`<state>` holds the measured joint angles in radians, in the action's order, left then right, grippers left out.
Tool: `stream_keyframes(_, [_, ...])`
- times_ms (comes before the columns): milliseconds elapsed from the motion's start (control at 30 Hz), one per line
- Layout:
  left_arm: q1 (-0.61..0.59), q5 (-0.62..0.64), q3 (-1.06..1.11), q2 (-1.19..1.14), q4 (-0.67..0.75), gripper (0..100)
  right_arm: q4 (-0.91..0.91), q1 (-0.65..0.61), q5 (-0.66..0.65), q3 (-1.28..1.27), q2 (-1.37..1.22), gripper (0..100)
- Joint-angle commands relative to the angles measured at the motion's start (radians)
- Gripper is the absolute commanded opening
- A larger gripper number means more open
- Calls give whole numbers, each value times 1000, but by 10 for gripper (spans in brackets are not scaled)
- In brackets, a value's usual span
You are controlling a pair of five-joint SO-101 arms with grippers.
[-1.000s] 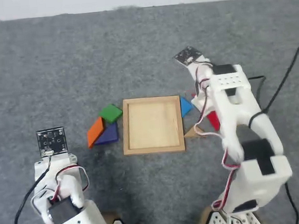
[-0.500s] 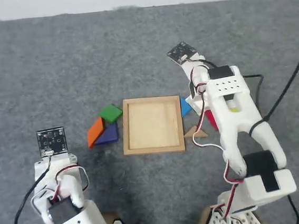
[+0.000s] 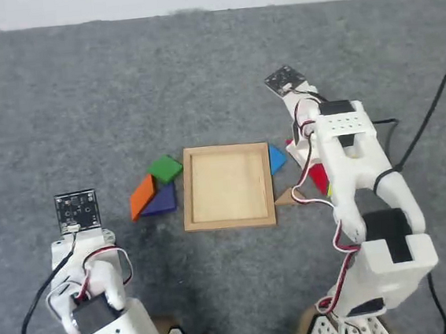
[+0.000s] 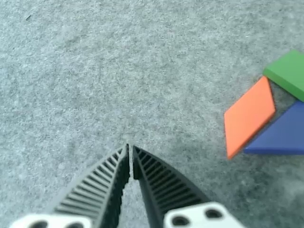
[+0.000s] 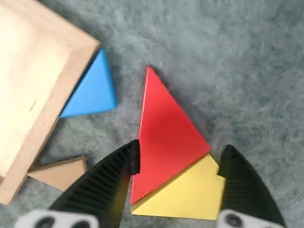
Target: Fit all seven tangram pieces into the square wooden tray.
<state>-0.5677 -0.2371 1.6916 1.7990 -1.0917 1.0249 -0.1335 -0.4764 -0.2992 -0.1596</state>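
The square wooden tray [image 3: 229, 215] lies mid-table with nothing in it. Left of it a green piece [image 3: 165, 169], an orange parallelogram [image 3: 142, 195] and a dark blue triangle [image 3: 162, 202] lie together. Right of it are a light blue triangle [image 3: 277, 158], a tan triangle [image 3: 285, 198] and a red triangle [image 3: 316, 178]. My right gripper [image 5: 181, 146] is open just above the red triangle [image 5: 166, 128], one finger on each side, with the yellow triangle [image 5: 190, 194] touching the red one. My left gripper [image 4: 129, 151] is shut with nothing in it over bare carpet, short of the orange piece [image 4: 249, 116].
Grey carpet covers the table all round. The tray's corner [image 5: 71, 52] and the light blue triangle [image 5: 92, 90] lie close beside my right gripper, and the tan triangle [image 5: 59, 173] sits against the tray's edge. A black cable [image 3: 431, 107] runs off to the right.
The right arm swung a little left and away from me, then came back right to about where it began. The left arm and all pieces stayed still.
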Motion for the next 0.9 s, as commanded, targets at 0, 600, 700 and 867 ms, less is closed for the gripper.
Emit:
stream_keyframes(0, [0, -11, -8, 15, -3, 15, -18, -1, 5, 3, 12, 303])
stream_keyframes(600, [0, -11, -8, 15, -3, 15, -68, -2, 11, -83, 12, 303])
stream_keyframes(700, [0, -11, -8, 15, -3, 15, -93, 1, 11, -83, 12, 303])
stream_keyframes(867, [0, -11, -8, 15, -3, 15, -116, 10, 11, -83, 10, 303])
